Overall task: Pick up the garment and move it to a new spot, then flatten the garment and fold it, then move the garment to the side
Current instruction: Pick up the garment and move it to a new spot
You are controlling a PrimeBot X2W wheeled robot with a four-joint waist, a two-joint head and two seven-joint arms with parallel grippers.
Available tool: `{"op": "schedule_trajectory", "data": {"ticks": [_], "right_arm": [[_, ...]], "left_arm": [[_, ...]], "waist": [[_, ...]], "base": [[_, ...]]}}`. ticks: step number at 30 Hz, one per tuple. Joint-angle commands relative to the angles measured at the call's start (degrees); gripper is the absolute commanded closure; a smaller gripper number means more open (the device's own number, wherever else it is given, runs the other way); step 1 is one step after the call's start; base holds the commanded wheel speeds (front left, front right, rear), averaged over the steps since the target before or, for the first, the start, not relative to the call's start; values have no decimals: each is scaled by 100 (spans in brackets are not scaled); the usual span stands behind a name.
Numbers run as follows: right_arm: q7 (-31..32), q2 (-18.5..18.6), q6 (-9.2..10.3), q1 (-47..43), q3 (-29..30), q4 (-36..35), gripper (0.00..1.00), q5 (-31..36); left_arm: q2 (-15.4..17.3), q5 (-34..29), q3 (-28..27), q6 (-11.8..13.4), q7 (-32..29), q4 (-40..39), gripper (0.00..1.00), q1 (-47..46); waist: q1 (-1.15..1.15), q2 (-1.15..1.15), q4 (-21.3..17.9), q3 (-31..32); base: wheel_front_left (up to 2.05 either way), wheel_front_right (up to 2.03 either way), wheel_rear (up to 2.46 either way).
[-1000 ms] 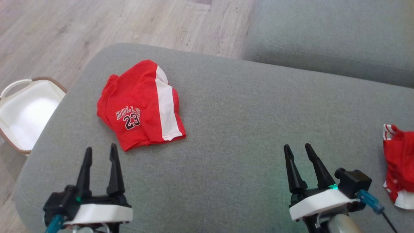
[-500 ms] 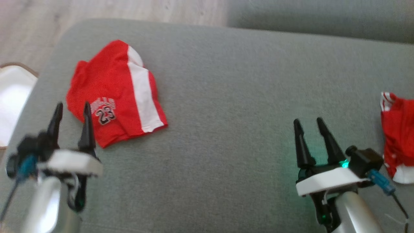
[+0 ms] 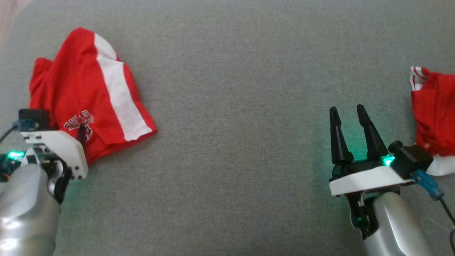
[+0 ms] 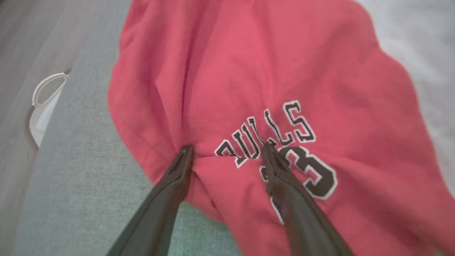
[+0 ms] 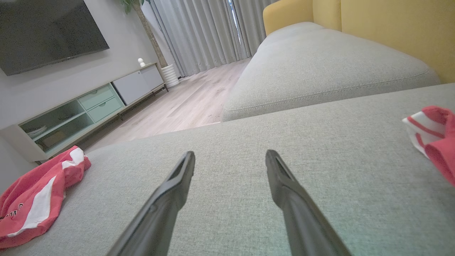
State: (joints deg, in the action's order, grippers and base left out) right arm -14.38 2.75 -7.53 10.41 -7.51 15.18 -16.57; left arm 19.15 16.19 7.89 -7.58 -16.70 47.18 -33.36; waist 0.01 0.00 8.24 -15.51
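- A grey fabric sofa cushion (image 3: 231,106) is the work surface. Beyond it are a pale wood floor (image 5: 185,103), a wall-mounted television (image 5: 46,32) and grey curtains (image 5: 206,32).
- There are two garments: a red "BULLS 23" jersey with a white stripe (image 3: 89,89) at the cushion's left, and a crumpled red-and-white cloth (image 3: 432,113) at its right.
- The left gripper (image 4: 225,151) is spread wide, fingertips pressing into the jersey's lettering, with nothing clamped.
- The right gripper (image 3: 347,107) is equally wide and empty, over bare cushion.

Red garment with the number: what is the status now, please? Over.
Left gripper open, tips down on the red garment, crumpled on the sofa cushion. Right gripper open, above bare cushion. Nothing in the way.
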Motion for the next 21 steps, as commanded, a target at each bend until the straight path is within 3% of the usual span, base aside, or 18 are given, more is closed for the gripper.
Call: {"op": "schedule_trajectory", "data": {"ticks": [1, 4, 5, 6, 11, 21], "right_arm": [[-62, 13, 4, 175, -140, -228, 0, 51], [-62, 13, 4, 201, -119, -285, 0, 63], [-62, 13, 4, 206, -112, -301, 0, 67], [-62, 13, 4, 210, -105, -315, 0, 72], [-62, 13, 4, 200, -81, -326, 0, 74], [-62, 13, 4, 92, -128, -256, 0, -38]], "left_arm": [[345, 188, -31, 11, -167, 36, 0, -292], [402, 434, 177, 10, -418, 248, 0, -369], [417, 527, 248, 10, -484, 293, 20, -384], [436, 619, 319, 10, -513, 311, 100, -397], [517, 920, 509, 10, 13, 197, 100, -471], [125, 1639, 877, 9, 1394, -767, 100, -371]], "waist": [[-1, 0, -96, -132], [-1, 0, -129, -189], [-1, 0, -140, -198], [-1, 0, -151, -203], [-1, 0, -203, -118], [-1, 0, -374, 382]], "base": [[0, 0, 0], [0, 0, 0], [0, 0, 0], [0, 0, 0], [0, 0, 0], [0, 0, 0]]}}
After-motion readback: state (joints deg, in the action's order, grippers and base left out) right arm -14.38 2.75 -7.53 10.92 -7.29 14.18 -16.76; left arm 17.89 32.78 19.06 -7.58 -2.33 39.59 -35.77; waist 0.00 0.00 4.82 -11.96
